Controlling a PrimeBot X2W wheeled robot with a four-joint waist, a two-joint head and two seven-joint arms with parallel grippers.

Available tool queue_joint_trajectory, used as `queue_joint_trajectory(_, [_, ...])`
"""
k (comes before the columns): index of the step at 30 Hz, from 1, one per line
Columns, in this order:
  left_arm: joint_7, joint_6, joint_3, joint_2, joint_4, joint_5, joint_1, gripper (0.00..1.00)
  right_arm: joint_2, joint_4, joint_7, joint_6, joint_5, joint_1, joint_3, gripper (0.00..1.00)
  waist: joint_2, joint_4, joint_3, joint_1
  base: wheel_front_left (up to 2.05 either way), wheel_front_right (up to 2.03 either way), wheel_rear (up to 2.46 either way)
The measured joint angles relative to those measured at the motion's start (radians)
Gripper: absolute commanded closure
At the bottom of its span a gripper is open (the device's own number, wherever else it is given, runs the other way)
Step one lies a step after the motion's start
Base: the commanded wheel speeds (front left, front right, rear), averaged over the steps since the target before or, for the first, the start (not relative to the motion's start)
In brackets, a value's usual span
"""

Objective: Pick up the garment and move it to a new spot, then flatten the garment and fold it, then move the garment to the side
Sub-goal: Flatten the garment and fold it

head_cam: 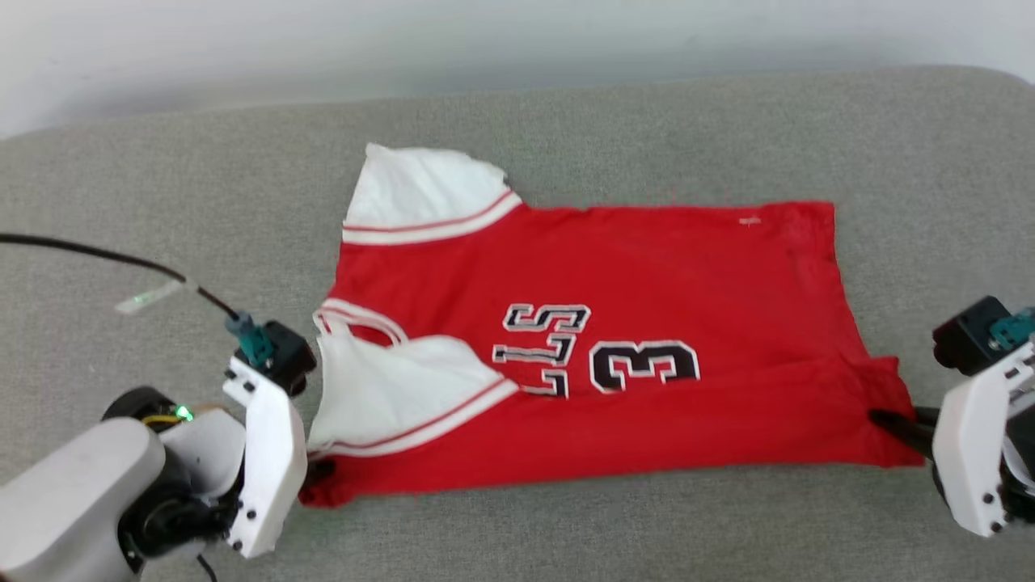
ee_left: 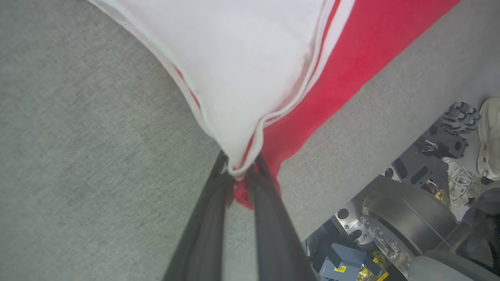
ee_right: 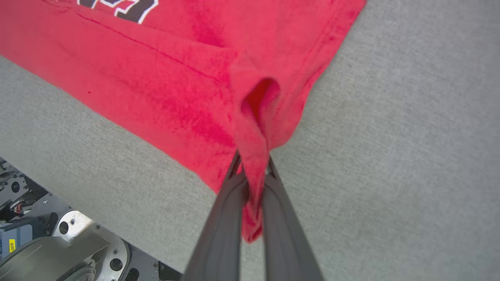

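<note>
- The garment (head_cam: 647, 275) lies spread on a grey cloth-covered surface (head_cam: 614, 129), collar end toward the robot's left and hem toward its right. Its near long edge is folded up over the chest.
- Black white-edged letters (head_cam: 542, 347) and a "3" (head_cam: 643, 365) show just above that fold, and the rest of the print is covered.
- One white sleeve (head_cam: 420, 194) lies flat at the far left corner. The other (head_cam: 388, 396) lies on the folded band near the left gripper (head_cam: 317, 475).
- In the left wrist view, the left gripper (ee_left: 240, 171) is clenched on the near left corner, pinching white sleeve trim and red cloth together.
- The right gripper (head_cam: 889, 424) is clamped on the near right hem corner. In its wrist view (ee_right: 252, 168), a bunched red tuck runs down between the fingers (ee_right: 218, 226).
- Below the surface edge sits the robot's base (ee_left: 406, 218), with what may be a pale shoe (ee_left: 490, 136) beyond.
</note>
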Motion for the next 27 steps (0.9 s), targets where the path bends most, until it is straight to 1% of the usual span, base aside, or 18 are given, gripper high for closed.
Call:
queue_joint_trajectory(4, [0.002,0.016,-0.014,0.024,-0.047,-0.002,0.042,1.00,-0.039,-0.026,0.013,0.000,0.017,0.056,-0.018,1.00,0.0000,0.000,-0.018,0.0000,0.00,0.00,0.00])
queue_joint_trajectory(7, [0.001,0.030,-0.027,0.025,-0.059,-0.009,0.079,1.00,-0.042,-0.024,0.021,0.000,0.021,0.097,-0.026,1.00,0.0000,-0.001,-0.017,0.0000,0.00,0.00,0.00])
queue_joint_trajectory(9, [-0.001,0.035,-0.039,0.026,-0.055,-0.005,0.093,1.00,-0.030,-0.011,0.031,0.000,0.020,0.113,-0.024,1.00,0.0000,-0.003,-0.011,0.0000,0.00,0.00,0.00])
queue_joint_trajectory(14, [-0.019,0.040,-0.048,0.010,-0.011,0.003,0.107,1.00,0.036,0.064,0.029,0.000,-0.008,0.121,-0.012,1.00,0.0000,-0.008,0.007,0.0000,0.00,0.00,0.00])
queue_joint_trajectory(15, [-0.021,0.042,-0.047,0.004,0.000,0.004,0.107,0.96,0.048,0.077,0.024,0.000,-0.012,0.121,-0.008,1.00,0.0000,-0.008,0.010,0.0000,0.00,0.00,0.00])
queue_joint_trajectory(16, [-0.032,0.043,-0.045,-0.002,0.008,0.006,0.106,0.24,0.058,0.091,0.017,0.000,-0.017,0.121,-0.005,0.89,0.0000,-0.007,0.011,0.0001,0.00,0.00,0.00])
queue_joint_trajectory(17, [-0.044,0.044,-0.042,-0.007,0.014,0.012,0.106,0.00,0.067,0.099,0.001,0.000,-0.018,0.121,-0.007,0.27,0.0000,-0.005,0.012,0.0000,0.00,0.00,0.00])
queue_joint_trajectory(18, [-0.054,0.045,-0.038,-0.011,0.019,0.012,0.104,0.00,0.073,0.106,-0.017,0.000,-0.023,0.120,-0.012,0.00,0.0000,-0.003,0.011,0.0000,0.00,0.00,0.00])
queue_joint_trajectory(20, [-0.065,0.044,-0.030,-0.010,0.025,0.014,0.096,0.00,0.081,0.109,-0.052,0.000,-0.033,0.119,-0.015,0.00,0.0000,-0.001,0.005,0.0000,0.00,0.00,0.00])
queue_joint_trajectory(23, [-0.077,0.042,-0.012,0.009,0.020,0.017,0.086,0.00,0.073,0.092,-0.110,0.000,-0.069,0.112,-0.021,0.00,0.0000,0.000,-0.008,0.0000,0.00,0.00,0.00])
queue_joint_trajectory(27, [-0.102,0.056,0.032,0.039,0.000,0.013,0.049,0.00,0.072,0.045,-0.229,0.000,-0.117,0.099,-0.069,0.00,0.0000,-0.003,-0.025,0.0000,0.00,0.00,0.00])
